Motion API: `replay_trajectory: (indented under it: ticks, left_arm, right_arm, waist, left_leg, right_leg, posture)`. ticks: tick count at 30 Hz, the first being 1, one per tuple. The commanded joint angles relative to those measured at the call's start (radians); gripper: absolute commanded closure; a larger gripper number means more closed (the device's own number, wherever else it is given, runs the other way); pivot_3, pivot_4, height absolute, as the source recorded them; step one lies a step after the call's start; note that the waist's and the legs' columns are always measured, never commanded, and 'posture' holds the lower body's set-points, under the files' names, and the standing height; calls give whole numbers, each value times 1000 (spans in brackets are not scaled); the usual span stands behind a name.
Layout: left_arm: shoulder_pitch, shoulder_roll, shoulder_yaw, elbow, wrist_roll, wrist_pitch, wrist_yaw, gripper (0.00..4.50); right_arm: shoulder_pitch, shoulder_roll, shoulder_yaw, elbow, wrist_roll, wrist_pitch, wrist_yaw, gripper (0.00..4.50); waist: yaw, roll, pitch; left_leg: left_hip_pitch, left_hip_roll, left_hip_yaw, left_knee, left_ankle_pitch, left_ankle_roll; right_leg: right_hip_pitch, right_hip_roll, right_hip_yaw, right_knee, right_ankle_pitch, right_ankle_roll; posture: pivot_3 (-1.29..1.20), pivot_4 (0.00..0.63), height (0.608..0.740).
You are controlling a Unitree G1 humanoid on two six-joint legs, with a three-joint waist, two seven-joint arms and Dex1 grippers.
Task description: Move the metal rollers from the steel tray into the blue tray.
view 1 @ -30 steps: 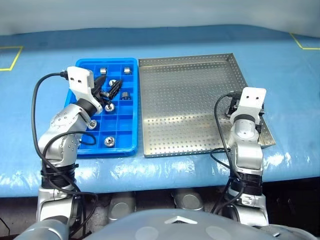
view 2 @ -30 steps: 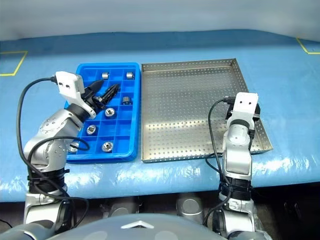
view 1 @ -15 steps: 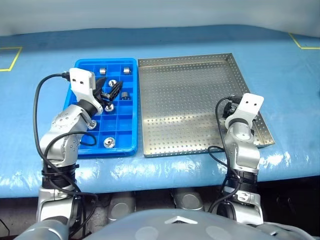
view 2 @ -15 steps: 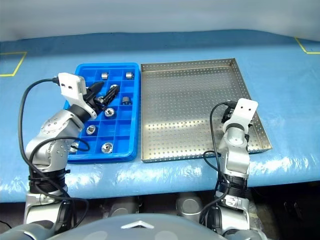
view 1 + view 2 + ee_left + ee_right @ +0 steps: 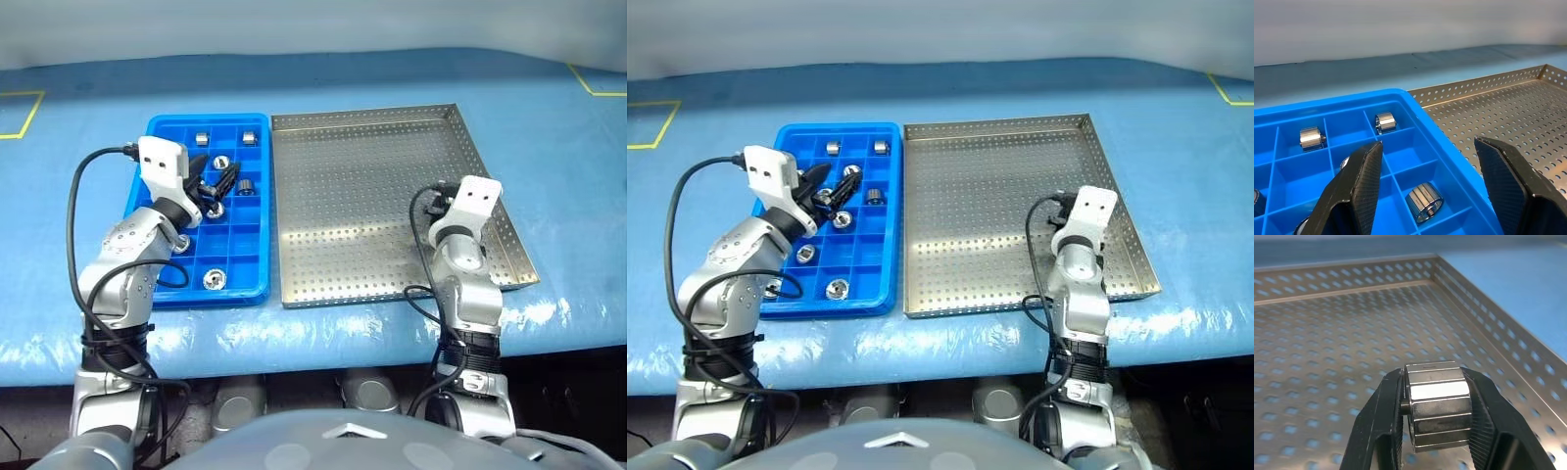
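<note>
The steel tray (image 5: 353,196) lies in the middle of the blue table, its perforated floor bare. To its left sits the blue tray (image 5: 245,245) with several metal rollers (image 5: 215,279) in its compartments. My right gripper (image 5: 1432,375) hovers over the steel tray's right part, near the rim, and is shut on a metal roller (image 5: 1439,404) lifted a little above the floor. In the head view the right gripper (image 5: 443,202) points forward. My left gripper (image 5: 1427,143) stands open and empty above the blue tray's upper compartments, over one roller (image 5: 1424,201).
The two trays touch side by side on the blue table cover (image 5: 549,127). Yellow tape marks (image 5: 20,110) lie at the far left and far right corners. Black cables loop beside both wrists.
My right arm has swung left from the steel tray's right rim to a spot further inside the tray. The left arm has stayed over the blue tray.
</note>
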Motion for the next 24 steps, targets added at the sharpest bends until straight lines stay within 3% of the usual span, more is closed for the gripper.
replay_trajectory:
  ticks: [1, 6, 11, 23, 24]
  left_arm:
    - [2, 34, -17, -53, 14, -52, -61, 1210]
    - [-2, 110, 54, -20, -12, -61, -130, 1210]
    - [0, 149, 131, -17, -40, -57, -154, 1210]
    - [54, 87, 80, -84, -42, -36, -109, 1210]
    - [52, 84, 77, -82, -46, -32, -110, 1210]
  right_arm:
    - [-34, 1, 144, -135, 40, 29, 128, 3179]
    - [-78, 58, 398, -214, 163, 155, 334, 3179]
    - [-124, 107, 565, -96, 169, 187, 421, 3179]
    - [-149, 112, 562, 28, 132, 196, 410, 3179]
    - [-148, 109, 562, 22, 130, 202, 409, 2455]
  waist:
    - [0, 0, 0]
    - [-6, 0, 0]
    - [3, 0, 0]
    - [46, -1, 0]
    - [46, -1, 0]
  left_leg:
    - [0, 0, 0, 0, 0, 0]
    - [0, 2, 0, -1, 0, 0]
    - [-1, 3, -2, -2, 0, 0]
    - [-2, 1, -3, -2, 0, 0]
    - [-1, 1, -3, -2, 0, 0]
  right_leg:
    - [0, 0, 0, 0, 0, 0]
    - [-1, 2, 0, 0, 0, 0]
    - [-1, 2, -2, 0, -1, -1]
    - [-1, 0, -3, -1, 0, -2]
    - [-1, 0, -3, -1, 0, -2]
  posture:
    - [-73, 150, 740]
    - [-71, 150, 740]
    - [-38, 150, 740]
    - [-1, 150, 740]
    - [-1, 150, 740]
